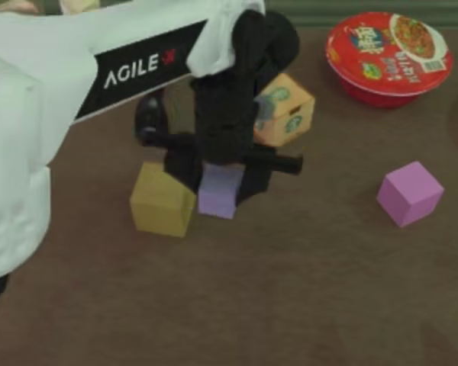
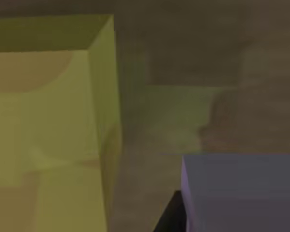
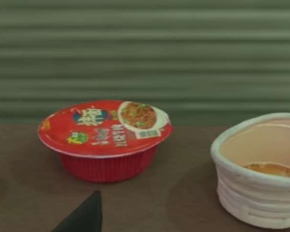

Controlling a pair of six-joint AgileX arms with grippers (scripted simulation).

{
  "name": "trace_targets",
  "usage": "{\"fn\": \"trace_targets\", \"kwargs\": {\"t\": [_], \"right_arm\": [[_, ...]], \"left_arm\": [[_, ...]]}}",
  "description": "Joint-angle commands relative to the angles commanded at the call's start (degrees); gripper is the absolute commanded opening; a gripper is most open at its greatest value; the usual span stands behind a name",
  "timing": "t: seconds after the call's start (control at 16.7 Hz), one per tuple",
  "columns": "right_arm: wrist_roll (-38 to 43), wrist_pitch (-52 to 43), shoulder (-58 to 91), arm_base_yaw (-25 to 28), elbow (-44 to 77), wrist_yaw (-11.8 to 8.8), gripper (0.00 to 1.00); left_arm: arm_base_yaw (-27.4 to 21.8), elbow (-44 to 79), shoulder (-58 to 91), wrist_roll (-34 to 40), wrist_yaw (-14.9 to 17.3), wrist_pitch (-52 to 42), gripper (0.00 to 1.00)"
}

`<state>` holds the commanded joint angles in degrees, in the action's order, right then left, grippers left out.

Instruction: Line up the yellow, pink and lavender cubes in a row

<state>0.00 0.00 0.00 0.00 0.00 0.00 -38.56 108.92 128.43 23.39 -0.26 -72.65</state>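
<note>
A: Item one, risk. Left gripper (image 1: pixel 217 183) hangs over the lavender cube (image 1: pixel 219 192), which sits on the table just beside the yellow cube (image 1: pixel 162 200), at its 3 o'clock. If the fingers drag on leaving, the small cube could twist or bump the yellow one and spoil the row. The orange-tan box (image 1: pixel 284 109) at the arm's 1 o'clock is close enough to be clipped as the arm lifts.

B: Item two, tool state?

A: Fingers straddle the lavender cube; whether they clamp it or have let go, I cannot tell. The wrist view shows only one dark finger edge (image 2: pixel 170 215) against it.

B: Item three, remaining stock?

A: Pink cube (image 1: pixel 409 193) lies well apart at 3 o'clock, not yet in line. Right gripper is out of the top view, facing the red noodle bowl (image 3: pixel 105 140).
</note>
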Motion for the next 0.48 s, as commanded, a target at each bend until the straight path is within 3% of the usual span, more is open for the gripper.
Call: {"fn": "trace_targets", "kwargs": {"t": [0.24, 0.48], "right_arm": [[0.0, 0.0, 0.0, 0.0, 0.0, 0.0, 1.0], [0.0, 0.0, 0.0, 0.0, 0.0, 0.0, 1.0]], "left_arm": [[-10.11, 10.29, 5.45, 19.72, -0.41, -4.37, 0.0], [-16.45, 16.7, 7.66, 30.45, -1.0, -6.3, 0.0]]}}
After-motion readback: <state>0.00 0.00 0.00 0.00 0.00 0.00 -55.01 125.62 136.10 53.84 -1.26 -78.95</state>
